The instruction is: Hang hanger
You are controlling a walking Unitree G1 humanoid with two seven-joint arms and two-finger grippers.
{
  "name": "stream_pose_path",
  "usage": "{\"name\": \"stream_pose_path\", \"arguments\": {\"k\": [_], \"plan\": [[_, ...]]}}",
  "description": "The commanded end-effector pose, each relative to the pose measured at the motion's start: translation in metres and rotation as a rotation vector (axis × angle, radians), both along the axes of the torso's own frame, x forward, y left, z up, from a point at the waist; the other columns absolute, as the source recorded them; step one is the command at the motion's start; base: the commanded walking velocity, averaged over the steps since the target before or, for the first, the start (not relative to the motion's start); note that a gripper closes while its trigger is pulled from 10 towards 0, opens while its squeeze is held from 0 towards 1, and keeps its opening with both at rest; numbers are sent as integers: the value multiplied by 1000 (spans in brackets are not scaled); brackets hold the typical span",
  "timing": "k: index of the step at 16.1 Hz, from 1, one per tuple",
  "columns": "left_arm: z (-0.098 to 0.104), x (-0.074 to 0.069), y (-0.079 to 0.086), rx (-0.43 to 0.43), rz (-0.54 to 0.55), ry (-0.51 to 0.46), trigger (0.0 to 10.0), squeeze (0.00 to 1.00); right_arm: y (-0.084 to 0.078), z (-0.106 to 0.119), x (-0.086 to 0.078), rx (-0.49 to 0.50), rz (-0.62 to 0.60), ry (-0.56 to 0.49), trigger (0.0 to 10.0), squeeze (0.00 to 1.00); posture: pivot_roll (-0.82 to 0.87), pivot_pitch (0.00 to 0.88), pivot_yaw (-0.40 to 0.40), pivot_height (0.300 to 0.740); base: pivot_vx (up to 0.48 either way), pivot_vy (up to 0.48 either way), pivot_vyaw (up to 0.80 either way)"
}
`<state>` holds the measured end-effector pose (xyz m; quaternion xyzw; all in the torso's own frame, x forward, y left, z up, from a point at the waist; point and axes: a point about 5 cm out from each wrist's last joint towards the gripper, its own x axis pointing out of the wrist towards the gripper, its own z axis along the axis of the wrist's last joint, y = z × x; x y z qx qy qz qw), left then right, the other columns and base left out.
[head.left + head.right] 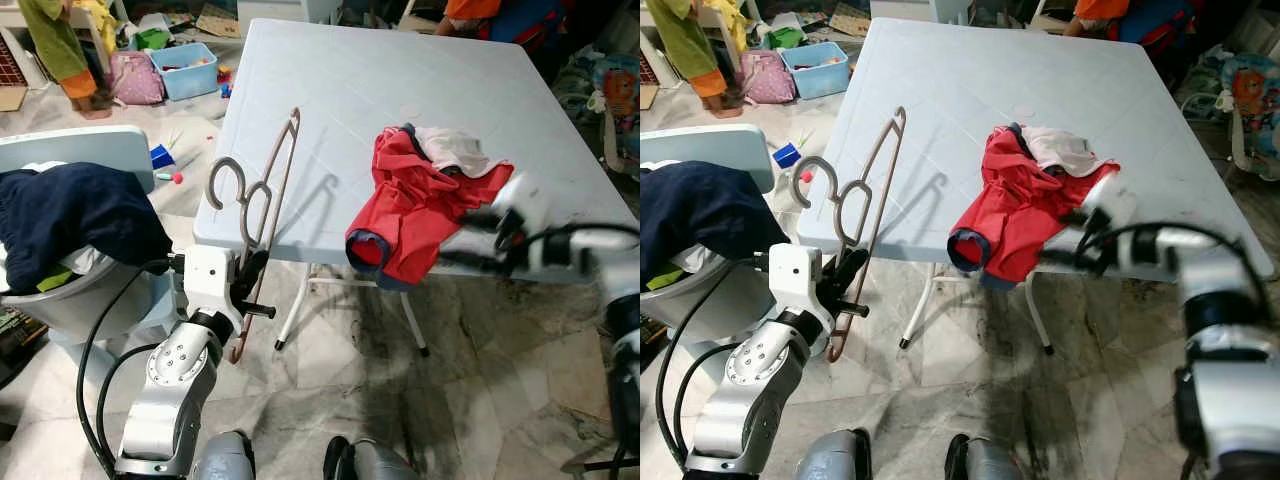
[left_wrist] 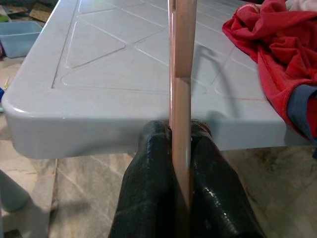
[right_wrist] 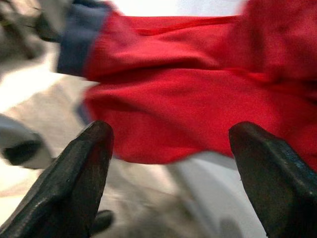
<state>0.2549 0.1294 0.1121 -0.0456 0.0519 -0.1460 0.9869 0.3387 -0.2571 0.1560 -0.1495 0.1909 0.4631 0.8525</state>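
While the pale tabletop (image 1: 340, 90) spans the middle of the scene, a red garment (image 1: 415, 200) with a white cloth (image 1: 452, 150) on it is draped over its near right edge. At far left on the floor, a blue bin (image 1: 188, 70) holds small mixed items. At near left, a grey tub (image 1: 70, 295) carries a dark navy garment (image 1: 75, 215). The left end effector (image 2: 181, 148) is clamped on the brown hanger (image 1: 262, 200), held upright against the tabletop's near left edge. The right end effector (image 3: 168, 168), fingers spread wide, sits just before the red garment.
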Motion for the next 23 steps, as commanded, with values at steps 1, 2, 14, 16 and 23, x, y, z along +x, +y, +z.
{"name": "stream_pose_path", "arguments": {"k": [1,2,14,16,23], "plan": [[-5,-1,-1,13,-12,29,10000,0,11,-3,-2,33,59,38,10000,0,131,112,-75,740,0,0,0],[-6,-2,0,16,-13,32,10000,0,22,-12,-4,61,78,66,10000,0,133,116,-73,740,0,0,0],[-7,-9,-1,12,1,47,10000,0,83,-41,34,-34,-378,54,10000,0,141,152,-100,740,0,0,0],[-7,-9,-3,8,2,48,10000,0,104,-30,46,16,-476,7,10000,0,141,155,-110,740,0,0,0],[-9,-15,-1,7,37,54,10000,0,151,29,74,237,-788,-256,10000,0,167,172,-153,740,0,0,0]]}}
